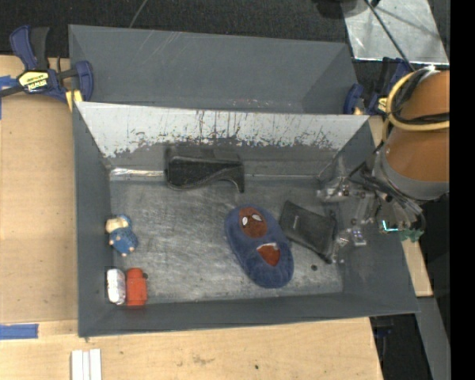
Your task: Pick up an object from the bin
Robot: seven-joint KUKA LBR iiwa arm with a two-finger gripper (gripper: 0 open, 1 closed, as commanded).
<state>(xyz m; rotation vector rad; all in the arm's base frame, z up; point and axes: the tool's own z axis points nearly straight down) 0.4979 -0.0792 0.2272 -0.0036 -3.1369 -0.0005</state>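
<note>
My gripper (337, 216) hangs at the right side of the bin, close to the right wall, and stands open with nothing between its fingers. Just left of it, touching or nearly touching the lower fingertip (340, 244), lies a flat black wallet-like piece (307, 226), tilted. Left of that rests a blue plush slipper (260, 245) with two red patches, running diagonally across the bin floor.
A long black tool (203, 172) lies against the back wall. A small blue and yellow figure (121, 234) stands at the left. A red and white piece (127, 286) sits in the front left corner. The arm's orange cover rises outside the right wall.
</note>
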